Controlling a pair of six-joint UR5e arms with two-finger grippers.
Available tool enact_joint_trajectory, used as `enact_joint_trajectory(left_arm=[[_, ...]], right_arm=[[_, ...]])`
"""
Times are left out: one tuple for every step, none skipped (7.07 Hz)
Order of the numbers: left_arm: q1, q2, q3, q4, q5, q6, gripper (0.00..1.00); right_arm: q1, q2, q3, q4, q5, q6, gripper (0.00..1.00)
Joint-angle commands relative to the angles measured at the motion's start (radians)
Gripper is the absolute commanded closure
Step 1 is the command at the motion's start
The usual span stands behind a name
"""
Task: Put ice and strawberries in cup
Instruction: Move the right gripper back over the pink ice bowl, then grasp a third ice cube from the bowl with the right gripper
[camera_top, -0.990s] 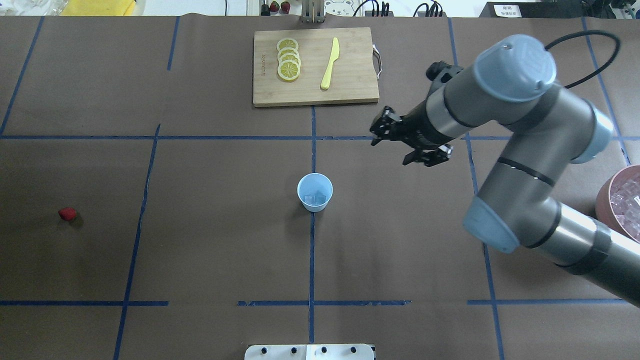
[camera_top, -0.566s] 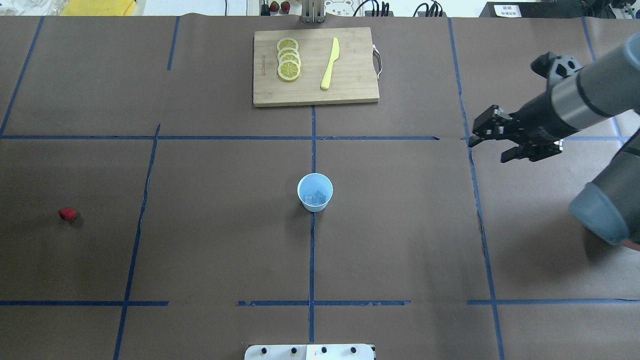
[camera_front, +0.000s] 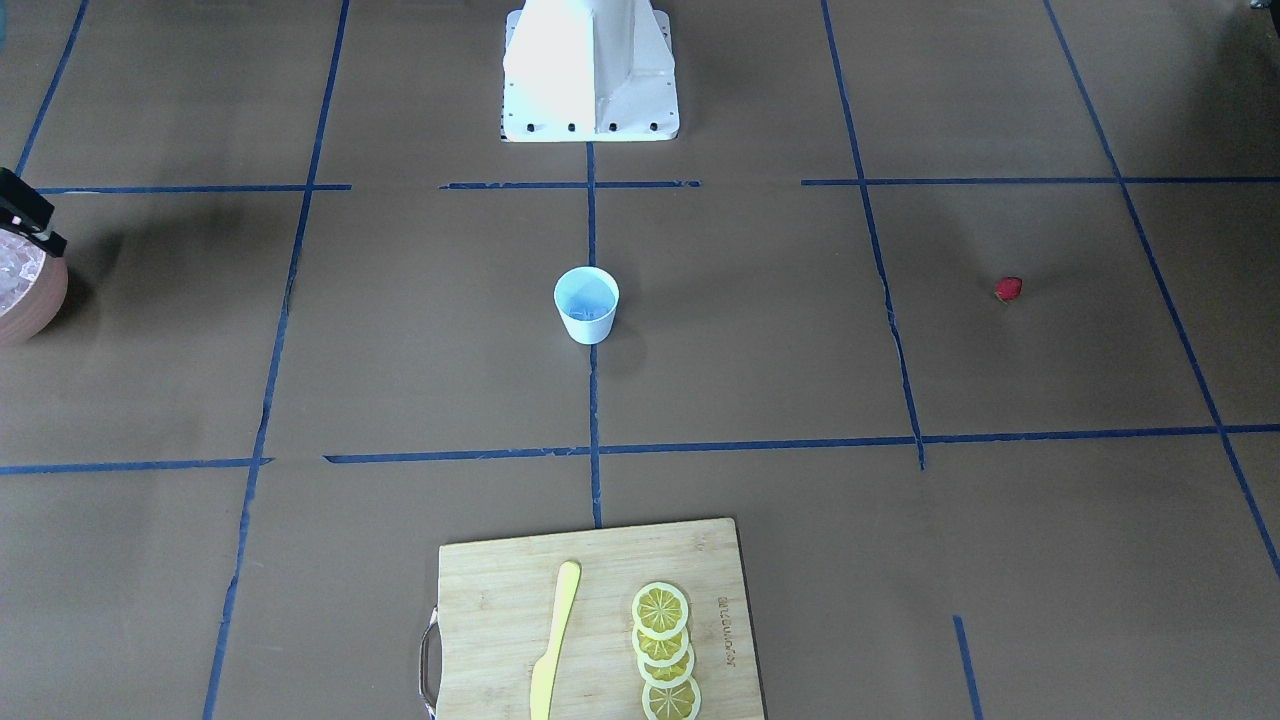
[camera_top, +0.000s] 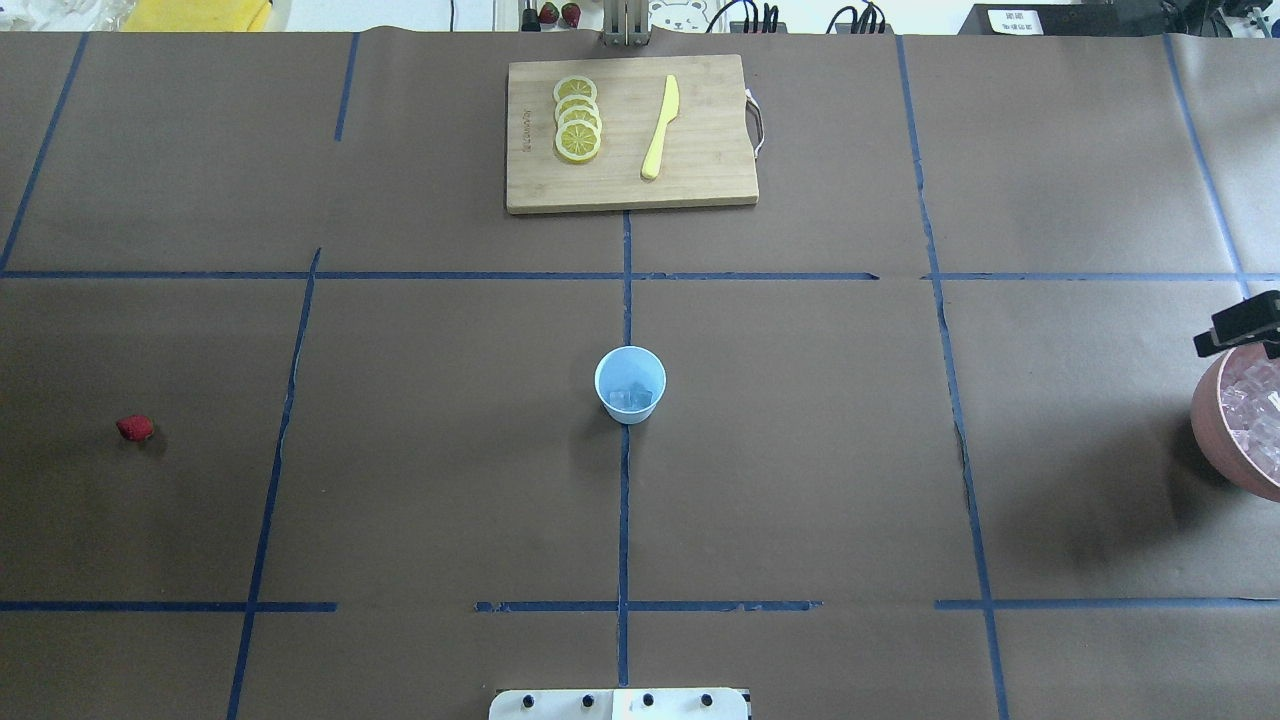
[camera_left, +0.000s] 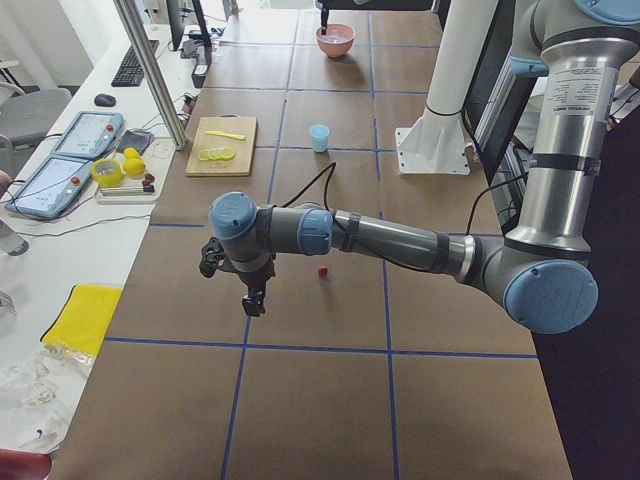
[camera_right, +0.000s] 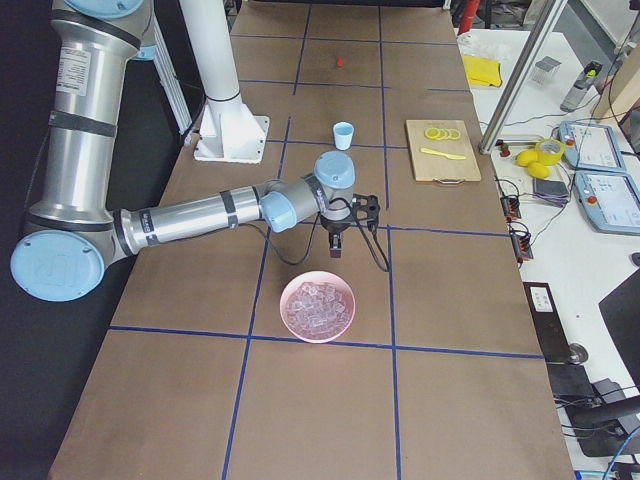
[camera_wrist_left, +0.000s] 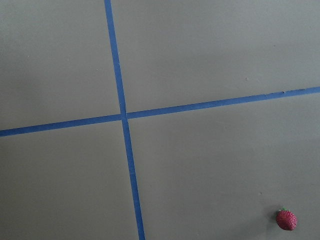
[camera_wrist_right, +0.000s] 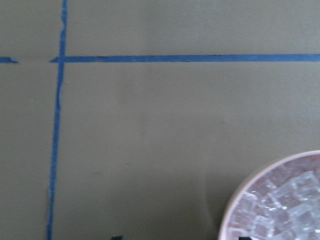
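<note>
Hovering beside the pink bowl (camera_right: 283, 310) of ice (camera_right: 318, 305), right gripper (camera_right: 337, 252) looks spread, empty; left gripper (camera_left: 253, 303) unclear.

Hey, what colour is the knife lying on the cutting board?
The knife on the cutting board is pale yellow, clearest in the overhead view.

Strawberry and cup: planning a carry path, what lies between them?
Overhead view: only bare table paper with a blue tape line between the strawberry and the cup.
</note>
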Motion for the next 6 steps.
enact_joint_trajectory(left_arm=[[-0.001, 0.001, 0.0, 0.0, 0.0, 0.0, 0.0], [-0.001, 0.0, -0.002, 0.0, 0.0, 0.0, 0.0], [0.0, 0.001, -0.005, 0.0, -0.002, -0.002, 0.0], [-0.001, 0.001, -0.008, 0.0, -0.002, -0.002, 0.0], [-0.001, 0.001, -0.009, 0.0, -0.002, -0.002, 0.0], [-0.001, 0.001, -0.009, 0.0, 0.0, 0.0, 0.0]], right_arm=[[0.083, -0.048, -0.123, -0.001, 0.003, -0.329, 0.18], [0.084, -0.048, -0.181, 0.0, -0.002, -0.414, 0.17], [0.084, -0.048, -0.189, 0.0, -0.002, -0.421, 0.17], [0.084, -0.048, -0.186, 0.0, -0.005, -0.418, 0.18], [0.084, -0.045, -0.2, 0.0, -0.006, -0.421, 0.18], [0.084, -0.036, -0.231, 0.002, -0.012, -0.424, 0.2]])
